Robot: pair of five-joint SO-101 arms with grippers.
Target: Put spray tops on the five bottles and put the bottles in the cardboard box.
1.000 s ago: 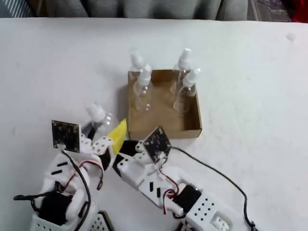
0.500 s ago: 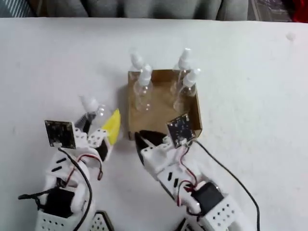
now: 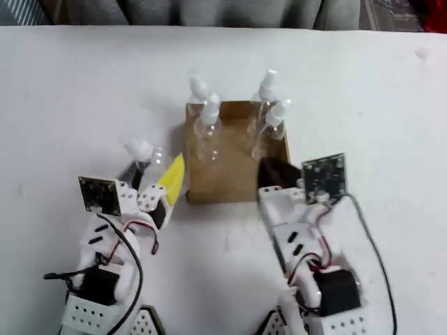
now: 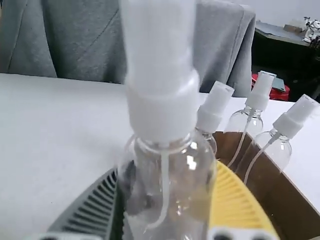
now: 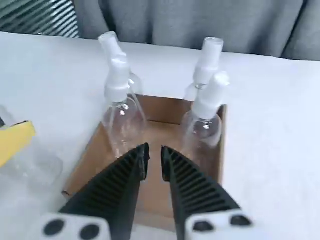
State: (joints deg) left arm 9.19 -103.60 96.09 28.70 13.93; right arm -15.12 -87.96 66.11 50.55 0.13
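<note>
Left gripper [image 3: 154, 173] pinches a spray-topped bottle [image 4: 165, 185] just beside the cardboard box [image 3: 209, 187]. Four capped bottles [image 3: 207, 132] stand inside the box. Right gripper [image 5: 154, 150], fingers almost pressed together and empty, hangs over the box's near edge.

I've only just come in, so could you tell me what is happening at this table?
The left gripper holds a bottle with its spray top on, beside the cardboard box on its left. Four more capped bottles stand in the box. The right gripper hangs over the box's near right corner, fingers nearly together, holding nothing.
</note>
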